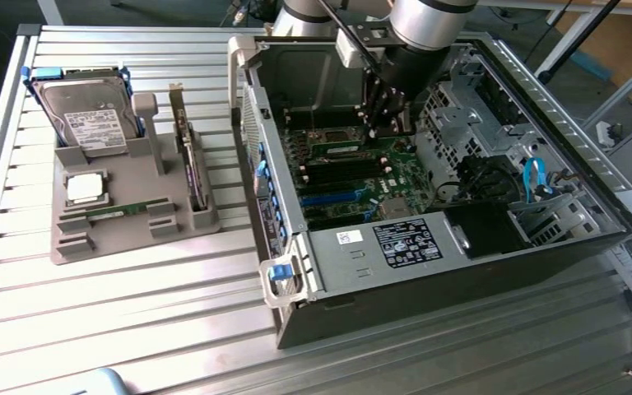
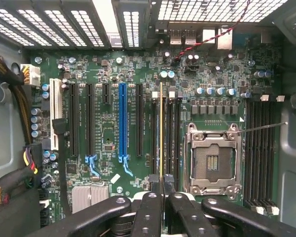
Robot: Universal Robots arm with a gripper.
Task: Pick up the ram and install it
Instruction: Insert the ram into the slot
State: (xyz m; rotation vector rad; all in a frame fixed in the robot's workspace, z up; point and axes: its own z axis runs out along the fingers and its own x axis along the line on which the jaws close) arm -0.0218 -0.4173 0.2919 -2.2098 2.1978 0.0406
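My gripper (image 2: 161,181) is shut on the ram (image 2: 161,128), which I see edge-on as a thin yellowish line between the two black fingers (image 2: 149,207). The stick hangs over the dark memory slots (image 2: 171,133) just beside the empty processor socket (image 2: 212,160) on the motherboard. I cannot tell if its lower edge touches a slot. In the exterior view the gripper (image 1: 388,123) reaches down into the open computer case (image 1: 426,239). A second, like ram stick (image 1: 113,211) lies in the grey holder (image 1: 129,239) on the exterior view's left.
The grey holder also carries a hard drive (image 1: 85,115), a square silver processor (image 1: 85,188) and an upright expansion card (image 1: 190,156). Inside the case are a blue slot (image 2: 122,121), more memory slots (image 2: 259,148), cable bundles (image 2: 10,177) and a drive cage (image 1: 480,123).
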